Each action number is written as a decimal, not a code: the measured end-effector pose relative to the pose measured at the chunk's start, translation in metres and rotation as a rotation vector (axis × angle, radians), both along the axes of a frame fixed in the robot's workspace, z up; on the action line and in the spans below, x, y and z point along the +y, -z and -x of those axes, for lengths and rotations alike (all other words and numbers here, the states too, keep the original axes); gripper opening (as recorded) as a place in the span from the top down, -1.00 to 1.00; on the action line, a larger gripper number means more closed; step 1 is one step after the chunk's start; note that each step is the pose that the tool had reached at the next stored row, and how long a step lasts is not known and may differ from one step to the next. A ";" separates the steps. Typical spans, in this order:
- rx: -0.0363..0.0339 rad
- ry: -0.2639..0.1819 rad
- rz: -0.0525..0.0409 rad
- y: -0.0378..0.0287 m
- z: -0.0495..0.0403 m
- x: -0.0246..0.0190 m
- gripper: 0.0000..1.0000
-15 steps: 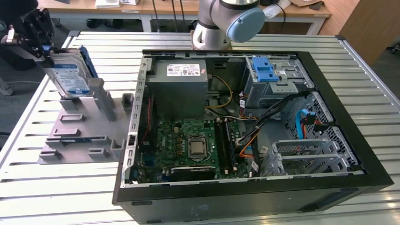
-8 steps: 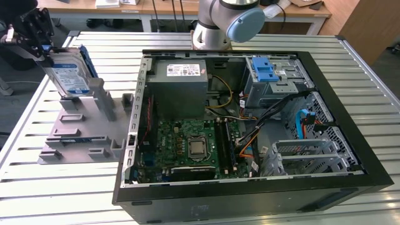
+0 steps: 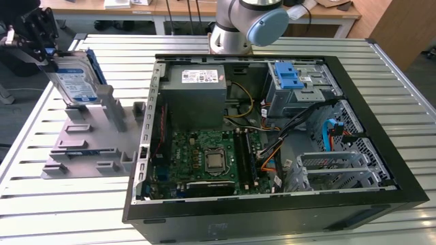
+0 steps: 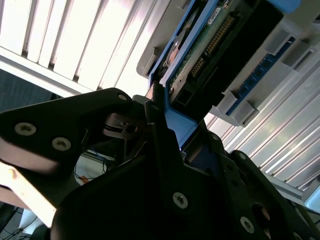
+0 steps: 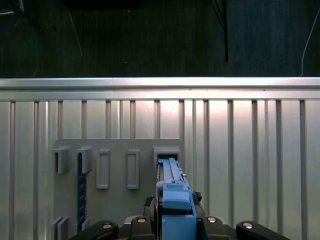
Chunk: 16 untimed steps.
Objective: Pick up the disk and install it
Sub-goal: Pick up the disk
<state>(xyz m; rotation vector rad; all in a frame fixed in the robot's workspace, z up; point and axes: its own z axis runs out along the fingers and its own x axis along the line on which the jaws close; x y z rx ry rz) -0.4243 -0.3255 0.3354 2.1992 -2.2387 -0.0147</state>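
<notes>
In the exterior view the disk (image 3: 73,81), a silver drive with a blue-and-white label in a blue bracket, hangs tilted at the exterior view's left. Its lower end is just above the grey slotted holder (image 3: 89,143). My gripper (image 3: 53,60) is shut on the disk's upper end. The second wrist view shows the disk's circuit-board side (image 4: 210,45) with my black fingers (image 4: 160,125) clamped on the blue bracket. In the first wrist view the bracket's blue edge (image 5: 172,197) sits between my fingertips, over an empty slot of the holder (image 5: 120,170).
An open computer case (image 3: 381,148) lies to the exterior view's right of the holder. Inside are a grey power supply (image 3: 194,84), a motherboard (image 3: 211,158), a drive cage with a light-blue latch (image 3: 286,76) and a metal cage (image 3: 334,168). The arm's base (image 3: 235,30) stands behind, on a slatted metal table (image 3: 68,214).
</notes>
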 end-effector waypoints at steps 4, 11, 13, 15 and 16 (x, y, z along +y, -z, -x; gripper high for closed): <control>0.0000 0.000 0.0000 -0.0008 0.0000 0.0000 0.27; 0.0001 0.000 0.0000 -0.0021 0.0000 0.0000 0.27; 0.0000 0.000 0.0000 -0.0027 0.0000 0.0000 0.27; 0.0000 0.000 0.0000 -0.0032 0.0000 0.0000 0.27; 0.0000 0.000 0.0000 -0.0038 0.0000 0.0000 0.27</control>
